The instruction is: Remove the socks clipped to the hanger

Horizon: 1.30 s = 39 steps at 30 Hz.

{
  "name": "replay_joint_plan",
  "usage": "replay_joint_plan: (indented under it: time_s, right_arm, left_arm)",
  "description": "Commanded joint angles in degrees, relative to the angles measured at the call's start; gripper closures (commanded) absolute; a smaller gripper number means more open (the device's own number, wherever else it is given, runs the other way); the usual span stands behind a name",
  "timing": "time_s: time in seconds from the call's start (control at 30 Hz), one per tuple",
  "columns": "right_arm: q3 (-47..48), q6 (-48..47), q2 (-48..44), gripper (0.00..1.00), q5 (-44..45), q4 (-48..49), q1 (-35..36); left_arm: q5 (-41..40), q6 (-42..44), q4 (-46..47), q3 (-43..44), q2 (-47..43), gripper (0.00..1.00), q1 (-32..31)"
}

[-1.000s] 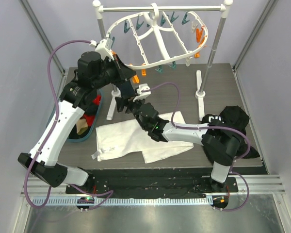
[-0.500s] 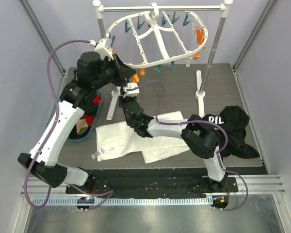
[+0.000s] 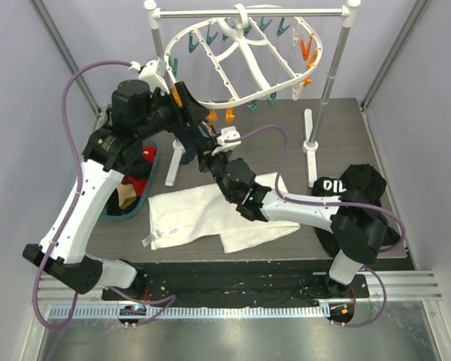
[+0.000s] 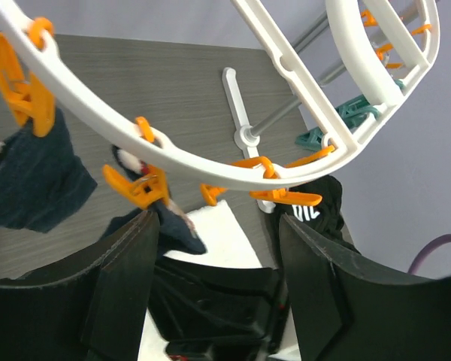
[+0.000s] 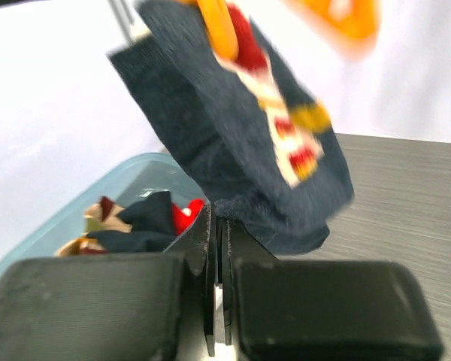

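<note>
Right gripper (image 5: 218,226) pinches the lower hem of the navy sock (image 5: 225,135), which hangs with its long axis near upright from an orange clip (image 5: 214,26). Left gripper (image 4: 216,219) stands spread below the hanger (image 4: 195,159) rim.

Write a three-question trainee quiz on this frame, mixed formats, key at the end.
1. True or false: the right gripper is shut on the lower edge of the navy sock.
2. What colour is the clip holding that sock to the hanger? A teal, B orange, C white.
3. Fill in: the loose socks lie in the teal ___.
Key: 1 true. 2 B. 3 bin.
</note>
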Motion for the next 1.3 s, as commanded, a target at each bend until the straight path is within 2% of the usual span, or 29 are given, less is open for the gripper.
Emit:
replay_joint_plan:
  time_s: [0.0,0.17,0.37,0.57,0.73,1.27]
  right_arm:
    - [-2.6,3.1,-6.4,0.99,-3.2,-1.1,0.3]
    - [-6.5,4.2,-10.1,0.99,-5.0,-2.3,0.2]
    - [-9.0,6.0,-12.9,0.99,-7.3,-3.1,0.2]
    - [-8.2,6.0,-13.2,0.99,-8.4,-3.8,0.2]
    - [-8.1,6.4,-12.6,0.99,-8.8,-3.8,0.2]
    - [-7.9,6.4,-11.1,0.99,-9.6,-2.6,0.5]
  left_arm:
    - [-5.0,3.3,-4.4,3.8,-3.6,0.31,0.0]
    - [-8.2,3.9,-4.5,0.9,-6.2,0.29,0.0]
    - [-7.1,2.8,-2.4,-1.6,-5.9,0.3,0.0]
    - [-5.1,2.8,-2.3,1.5,-0.9,0.35,0.1]
    - [-8.5,1.7,-1.5,2.1,0.7,0.4,0.0]
    - [-12.6,3.1,-2.5,5.9,4.0,0.43,0.0]
